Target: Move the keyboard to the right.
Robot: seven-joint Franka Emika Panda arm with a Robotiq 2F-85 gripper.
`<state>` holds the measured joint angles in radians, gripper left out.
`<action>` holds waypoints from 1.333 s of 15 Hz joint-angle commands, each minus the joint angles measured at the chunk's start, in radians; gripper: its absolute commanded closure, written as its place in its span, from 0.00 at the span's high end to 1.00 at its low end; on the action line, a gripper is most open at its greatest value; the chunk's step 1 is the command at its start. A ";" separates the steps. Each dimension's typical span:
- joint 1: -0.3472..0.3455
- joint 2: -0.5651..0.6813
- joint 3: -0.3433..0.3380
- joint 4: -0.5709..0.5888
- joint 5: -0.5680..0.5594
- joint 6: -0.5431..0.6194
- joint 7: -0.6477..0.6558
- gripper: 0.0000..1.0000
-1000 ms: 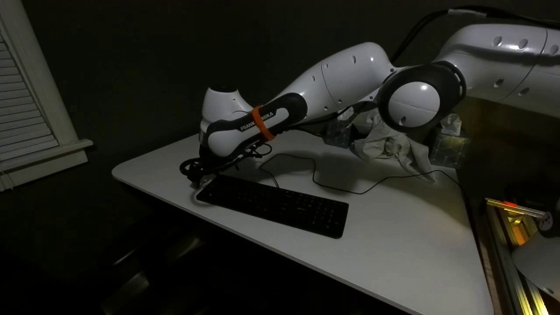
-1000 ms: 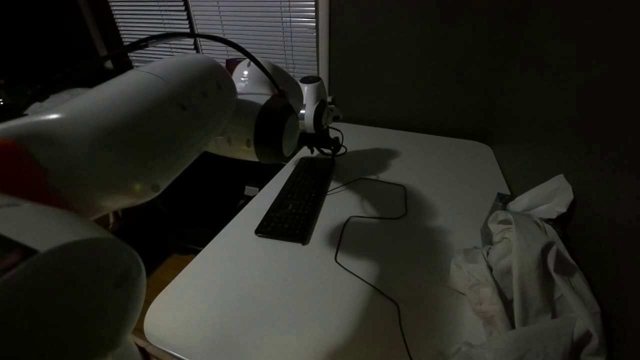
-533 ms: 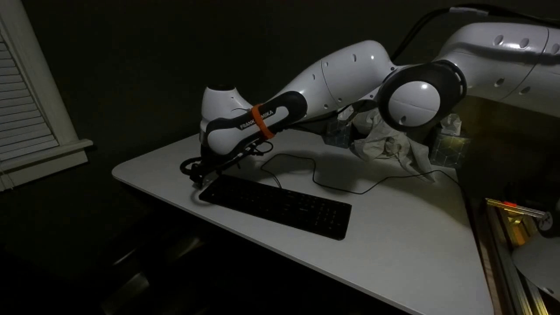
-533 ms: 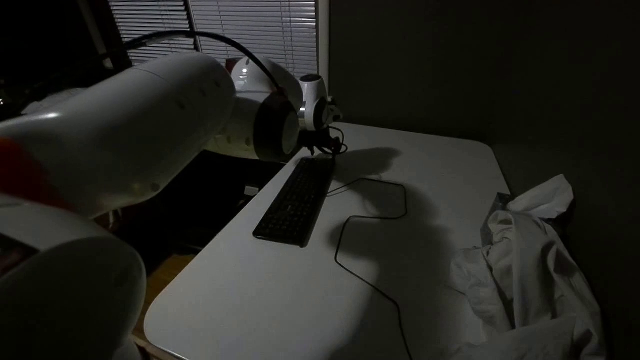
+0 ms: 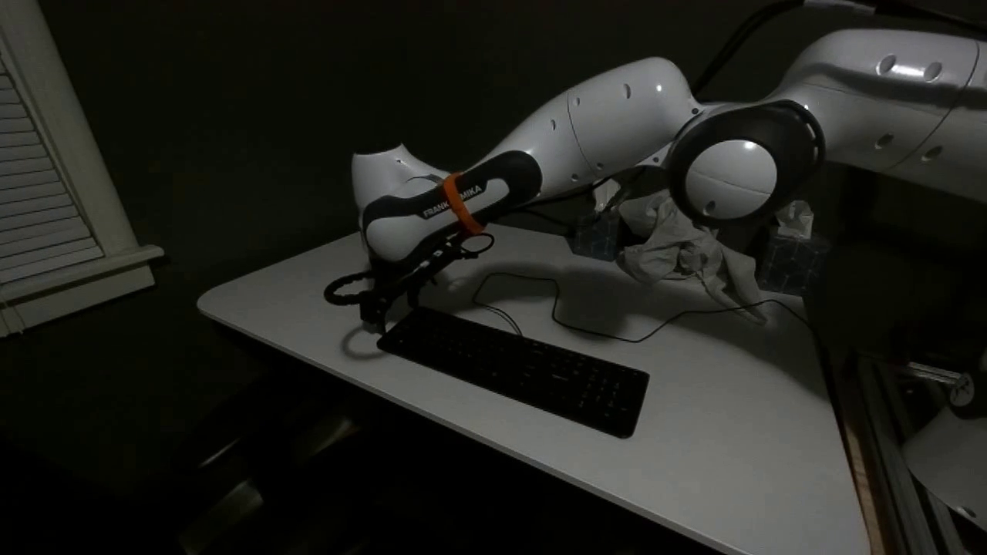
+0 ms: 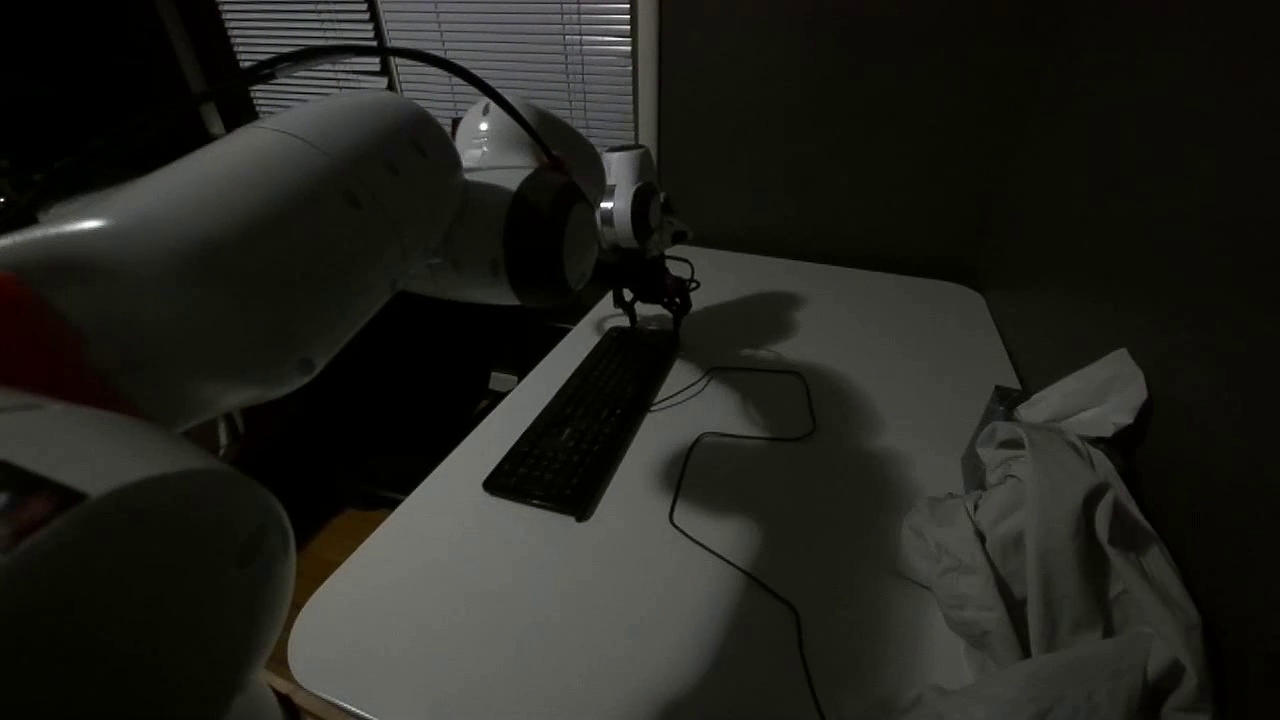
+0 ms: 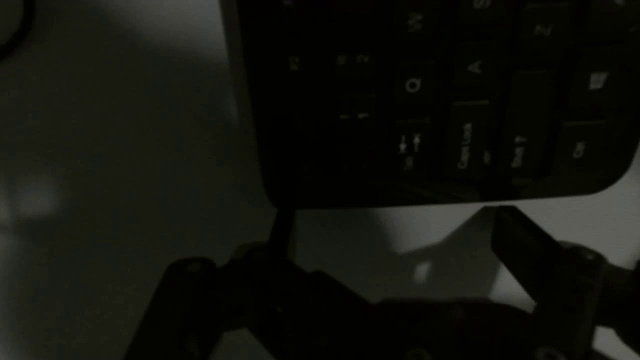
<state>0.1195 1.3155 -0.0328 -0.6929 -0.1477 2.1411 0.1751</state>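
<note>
The black keyboard point(image 5: 515, 371) lies flat on the white table point(image 5: 717, 432), along one long edge; it also shows in an exterior view point(image 6: 582, 425). Its thin dark cable point(image 5: 554, 304) winds across the table. My gripper point(image 5: 398, 317) is at the keyboard's short end, pointing down, also in an exterior view point(image 6: 656, 323). In the wrist view the keyboard's Caps Lock end point(image 7: 415, 100) fills the top. There my gripper point(image 7: 394, 208) is open, with both dark fingertips at that short edge and bare table between them. The frames are too dark to tell firm contact.
A crumpled pale cloth point(image 5: 678, 247) lies at the table's far side, with a patterned tissue box point(image 5: 794, 262) and another box point(image 5: 596, 237) beside it. A dark wall and a window with blinds point(image 6: 510, 60) stand beyond the table.
The keyboard has slid lengthwise along the table, rightward in an exterior view, with my gripper moving along at its short end. The cable's part near the keyboard has shifted with it. The lighting is dimmer.
</note>
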 commanded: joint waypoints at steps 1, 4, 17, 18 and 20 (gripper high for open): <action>0.006 -0.036 -0.028 -0.054 0.000 -0.132 0.076 1.00; -0.005 -0.044 -0.020 -0.060 0.018 -0.194 0.100 1.00; -0.094 -0.120 0.094 -0.026 0.192 -0.218 0.131 1.00; -0.111 -0.151 0.114 -0.042 0.216 -0.203 0.118 1.00; -0.146 -0.211 0.154 -0.078 0.256 -0.152 0.071 1.00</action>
<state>0.0266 1.2018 0.0587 -0.6871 0.0405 1.9295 0.3084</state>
